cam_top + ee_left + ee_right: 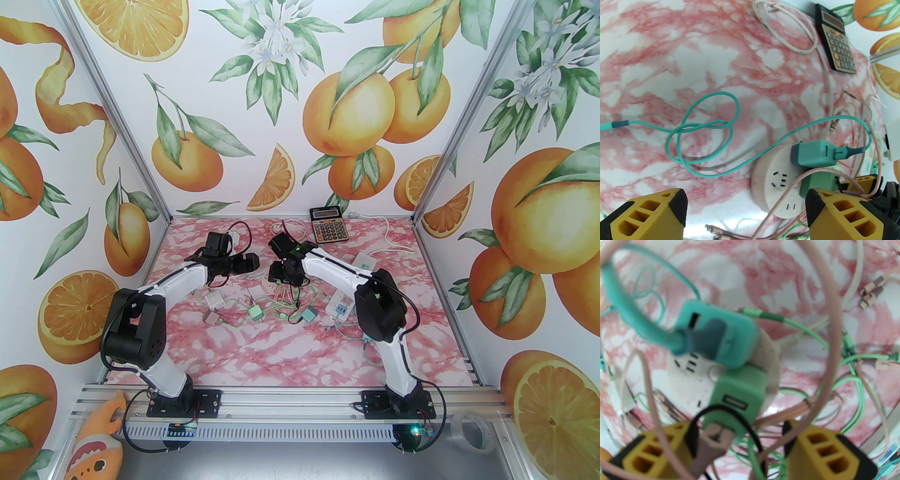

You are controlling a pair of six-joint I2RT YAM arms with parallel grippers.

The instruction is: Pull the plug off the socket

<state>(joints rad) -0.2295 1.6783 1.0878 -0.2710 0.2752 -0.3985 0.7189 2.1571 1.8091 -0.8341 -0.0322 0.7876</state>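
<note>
A round pinkish-white socket point(774, 185) lies on the marbled table with two plugs in it. One is a teal plug point(811, 154) with a teal cable. The other is a green plug point(740, 390) with a pink cable in its USB port. My right gripper point(738, 446) straddles the green plug's near end. Its left finger point(670, 446) is against the plug and its right finger point(818, 448) stands a little off it, so it is open. My left gripper point(745, 211) hovers open just left of the socket, holding nothing. From above, the right gripper point(281, 274) covers the socket.
A calculator point(329, 225) lies at the back. White power strips point(365, 262) point(341, 304) sit under the right arm. Loose adapters point(215, 300) point(257, 311) and tangled green and pink cables point(853, 380) surround the socket. A teal cable loop point(703, 131) lies to its left.
</note>
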